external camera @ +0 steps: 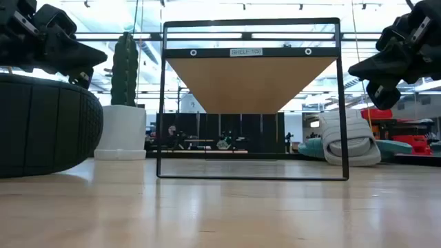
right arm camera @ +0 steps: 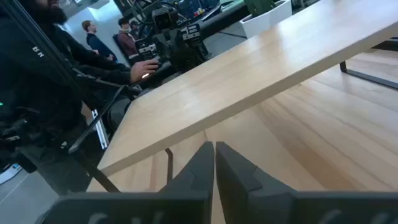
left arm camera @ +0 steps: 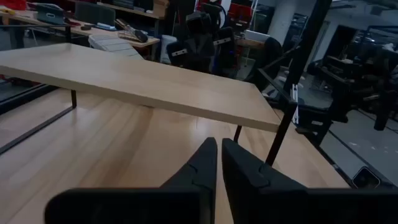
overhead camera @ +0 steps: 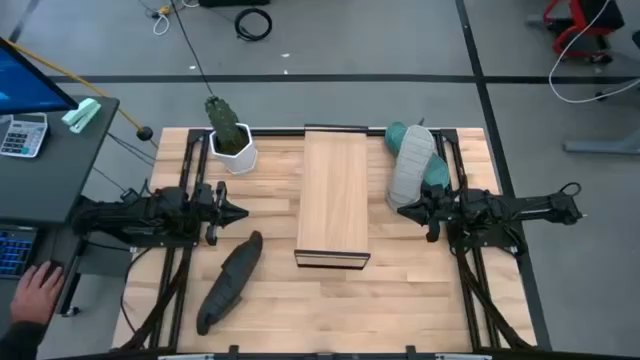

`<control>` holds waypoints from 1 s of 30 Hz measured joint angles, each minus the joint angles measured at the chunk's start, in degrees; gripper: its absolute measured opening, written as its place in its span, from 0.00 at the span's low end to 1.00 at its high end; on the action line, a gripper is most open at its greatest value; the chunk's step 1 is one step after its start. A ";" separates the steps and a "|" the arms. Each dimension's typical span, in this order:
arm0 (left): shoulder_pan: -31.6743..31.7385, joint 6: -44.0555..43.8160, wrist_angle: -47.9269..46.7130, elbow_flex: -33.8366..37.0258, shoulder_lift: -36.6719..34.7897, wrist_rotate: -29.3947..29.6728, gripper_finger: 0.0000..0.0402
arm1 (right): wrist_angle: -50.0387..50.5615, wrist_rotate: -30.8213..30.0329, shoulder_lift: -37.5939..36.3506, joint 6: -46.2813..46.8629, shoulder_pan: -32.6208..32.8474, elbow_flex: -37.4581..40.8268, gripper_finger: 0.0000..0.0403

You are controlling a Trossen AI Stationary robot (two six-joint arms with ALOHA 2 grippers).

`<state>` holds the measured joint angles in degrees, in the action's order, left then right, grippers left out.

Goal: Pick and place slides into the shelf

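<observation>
The shelf [overhead camera: 334,198] is a long light-wood board on a thin black frame, standing mid-table. The black slide [overhead camera: 230,282] lies on the table near the left front, below my left gripper. The light grey slide [overhead camera: 411,166] rests on top of the teal slide [overhead camera: 436,172] at the table's far right. My left gripper [overhead camera: 243,212] hovers shut left of the shelf, pointing at it. My right gripper [overhead camera: 400,208] hovers shut right of the shelf, just in front of the grey slide. Neither holds anything.
A cactus in a white pot [overhead camera: 231,142] stands at the far left corner of the table, beside the shelf. A desk with a calculator [overhead camera: 22,134] and a person's hand [overhead camera: 37,292] lie off the table's left. People show in the room beyond [right arm camera: 93,38].
</observation>
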<state>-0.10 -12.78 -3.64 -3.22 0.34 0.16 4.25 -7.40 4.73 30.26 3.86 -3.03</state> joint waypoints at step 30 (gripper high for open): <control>-0.04 0.00 -0.02 0.00 0.02 0.00 0.05 | 0.00 0.00 0.00 0.02 0.02 0.00 0.06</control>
<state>-0.14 -12.78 -3.66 -3.22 0.36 0.16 4.26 -7.40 4.74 30.28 3.88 -3.03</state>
